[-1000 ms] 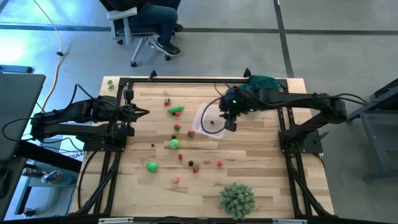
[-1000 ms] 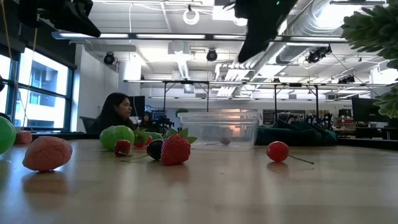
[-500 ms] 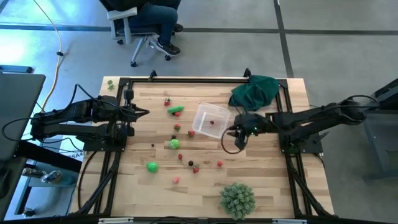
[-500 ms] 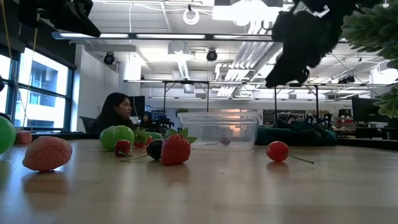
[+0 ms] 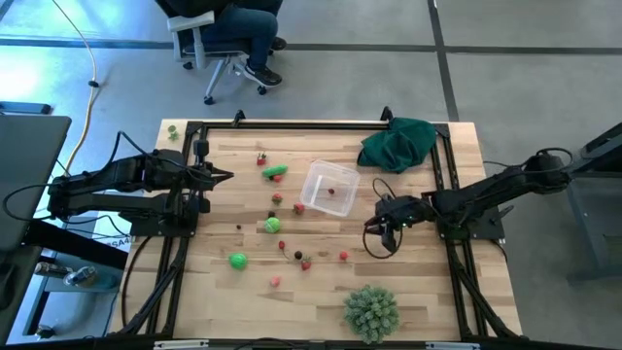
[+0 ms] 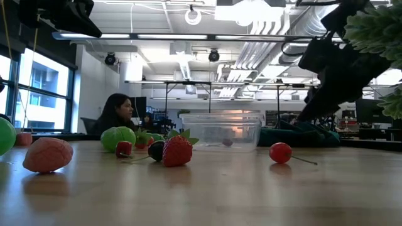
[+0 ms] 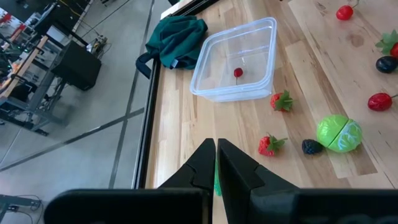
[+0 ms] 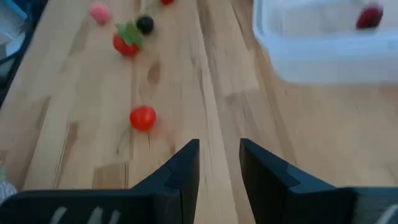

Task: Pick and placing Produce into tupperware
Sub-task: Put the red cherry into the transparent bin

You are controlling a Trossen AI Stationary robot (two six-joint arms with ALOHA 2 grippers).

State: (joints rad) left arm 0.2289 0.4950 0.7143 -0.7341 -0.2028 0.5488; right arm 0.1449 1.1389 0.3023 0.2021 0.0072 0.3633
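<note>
A second before, the right hand (image 5: 381, 226) had been over the tub (image 5: 329, 189); now it had pulled back toward 4 o'clock from the tub and hung low over bare worktop (image 5: 418, 282), fingers a little apart and holding nothing. One small red berry (image 7: 237, 73) lay inside the tub, so it looked like one piece was dropped in and the hand was going for another. The closest one was a red cherry (image 8: 142, 117) just ahead of the fingers, with nothing between. Most other produce lay at 7 and 8 o'clock from the tub: a strawberry (image 7: 268, 145), a dark berry (image 7: 311, 146) and a green piece (image 7: 339, 134). The left hand (image 5: 225, 176) waited at the worktop's 9 o'clock edge, pinched shut and empty. A green cloth (image 5: 398, 143) lay at 2 o'clock from the tub and a spiky ball (image 5: 370, 310) at the 6 o'clock edge; neither blocked the way.
</note>
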